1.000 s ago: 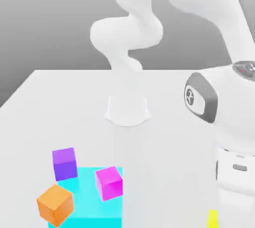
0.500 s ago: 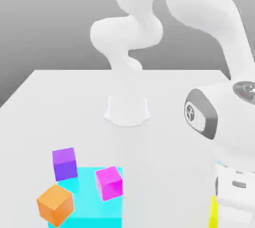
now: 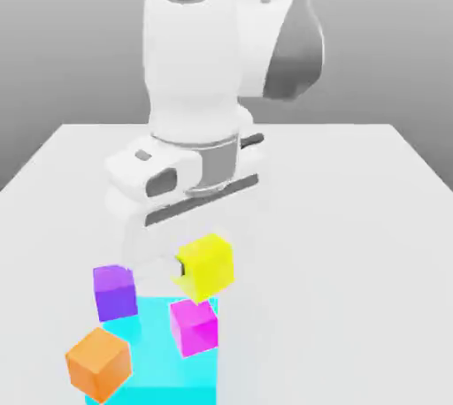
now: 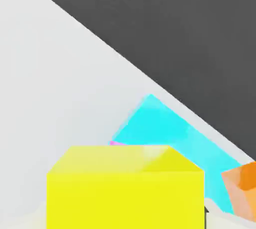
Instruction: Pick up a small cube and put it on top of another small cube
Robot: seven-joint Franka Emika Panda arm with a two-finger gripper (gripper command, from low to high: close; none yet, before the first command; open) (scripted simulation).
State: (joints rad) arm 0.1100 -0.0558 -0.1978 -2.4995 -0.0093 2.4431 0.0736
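End effector (image 3: 196, 269) is clamped on the yellow cube (image 3: 206, 265); you have swung it across from the exterior view's right since a second ago. Cube now hangs clear of the tabletop (image 3: 354, 217), just above the magenta cube (image 3: 194, 325) on the cyan block (image 3: 150, 341). Judgement: transport nearly done; lowering and release remain.

The yellow cube (image 3: 206, 265) hangs clamped in the hand (image 3: 190, 269), slightly tilted. The magenta-pink cube (image 3: 194, 325) sits just below it, apart.
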